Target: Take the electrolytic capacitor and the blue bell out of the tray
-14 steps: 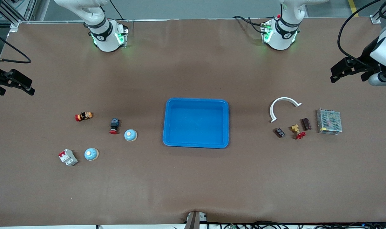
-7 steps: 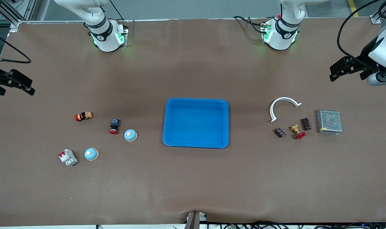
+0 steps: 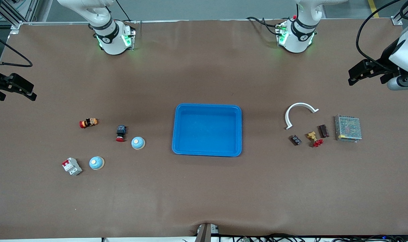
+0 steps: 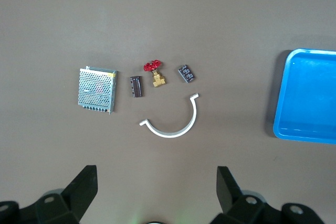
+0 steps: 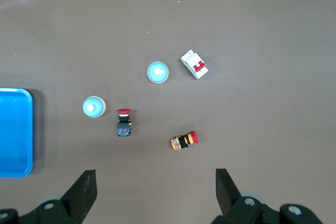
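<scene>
Left end effector [image 3: 356, 74] nudged slightly toward desk's far edge since earlier, open, empty, at left-arm edge; right end effector [image 3: 17, 90] unchanged, open, empty, at right-arm edge. Blue tray [image 3: 207, 153] mid-desk. Two bells [image 3: 138, 143] [image 3: 96, 163] right-arm side; capacitor [image 3: 323, 130] left-arm side. Front edge open.

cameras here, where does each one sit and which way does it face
Front view: high across the table, facing both bases; left tool and right tool at the table's ends, open.
Left wrist view: on the left wrist, looking down at the white arc; own fingers show.
Right wrist view: on the right wrist, looking down at two bells; own fingers show.
All share the blue tray.
</scene>
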Robot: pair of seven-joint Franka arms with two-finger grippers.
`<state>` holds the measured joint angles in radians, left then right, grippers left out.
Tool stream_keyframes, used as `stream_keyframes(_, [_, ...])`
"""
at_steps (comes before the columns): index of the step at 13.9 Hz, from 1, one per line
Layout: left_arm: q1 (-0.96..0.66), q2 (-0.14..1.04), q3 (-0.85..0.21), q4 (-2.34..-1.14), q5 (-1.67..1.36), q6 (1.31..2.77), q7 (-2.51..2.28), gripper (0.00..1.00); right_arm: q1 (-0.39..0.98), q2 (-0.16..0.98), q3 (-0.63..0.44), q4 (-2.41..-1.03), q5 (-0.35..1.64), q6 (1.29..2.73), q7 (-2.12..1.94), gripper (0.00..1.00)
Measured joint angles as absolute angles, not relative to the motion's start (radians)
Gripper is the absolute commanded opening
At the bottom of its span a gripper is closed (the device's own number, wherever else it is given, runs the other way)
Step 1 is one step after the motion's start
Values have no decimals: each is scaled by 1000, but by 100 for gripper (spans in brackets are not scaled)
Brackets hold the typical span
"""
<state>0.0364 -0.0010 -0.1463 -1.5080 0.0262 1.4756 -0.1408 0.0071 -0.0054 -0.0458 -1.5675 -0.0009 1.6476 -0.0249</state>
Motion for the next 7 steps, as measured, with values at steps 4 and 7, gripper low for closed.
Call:
stream_keyframes(4, [38,5,-146,-1508,26,1476,-141,100,7,-5,-46,-1567,-1,1648,-25,100])
stream_keyframes(7, [38,5,-146,-1507,26,1476,-141,100,7,-5,-46,-1567,-1,1648,-25,100])
